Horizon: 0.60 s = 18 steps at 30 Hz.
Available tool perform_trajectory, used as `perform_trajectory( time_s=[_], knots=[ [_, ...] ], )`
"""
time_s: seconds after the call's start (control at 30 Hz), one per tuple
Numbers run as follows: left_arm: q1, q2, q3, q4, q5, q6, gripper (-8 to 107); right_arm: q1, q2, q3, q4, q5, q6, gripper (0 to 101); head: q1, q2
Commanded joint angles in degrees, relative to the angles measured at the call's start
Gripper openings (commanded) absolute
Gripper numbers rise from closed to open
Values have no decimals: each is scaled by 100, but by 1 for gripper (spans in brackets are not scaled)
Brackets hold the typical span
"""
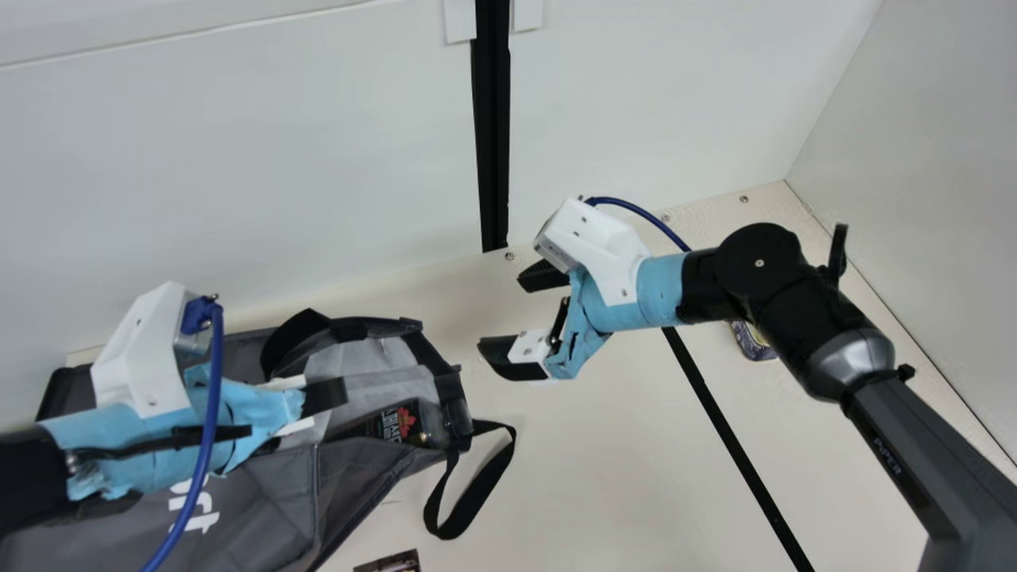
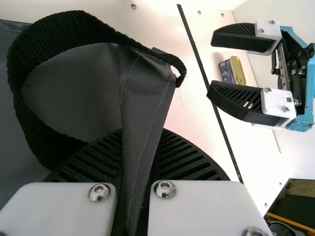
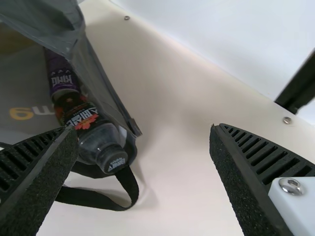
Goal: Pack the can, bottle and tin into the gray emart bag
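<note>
Currently clenching gray emart bag [image 1: 266,488] by its edge with left gripper [image 2: 140,145]; holding right gripper [image 1: 500,313] spread, empty. Noted inside: bottle [image 3: 101,140]. Likely next: swing nearer right gripper toward three o'clock, main view, to tin [image 1: 749,343] on table [image 1: 604,453]; long axis uncertain.

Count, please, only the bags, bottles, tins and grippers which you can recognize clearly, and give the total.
Bag: 1, the gray bag
Bottle: 1, the capped bottle
Tin: 1, the tin
Grippers: 2, left gripper and right gripper
Total: 5

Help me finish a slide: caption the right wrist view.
Bottle in the gray bag, cap toward the opening, right gripper open nearby.
</note>
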Motion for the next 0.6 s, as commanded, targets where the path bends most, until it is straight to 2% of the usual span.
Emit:
perform_trajectory(
  time_s=[0.0,0.57],
  knots=[
    [0,0,0,0,0,0,10,-58,-48,30,-3,-6,16,91,-130,-5],
    [0,0,0,0,0,0,10,-598,-568,382,-199,11,73,91,-130,-5]
  ],
)
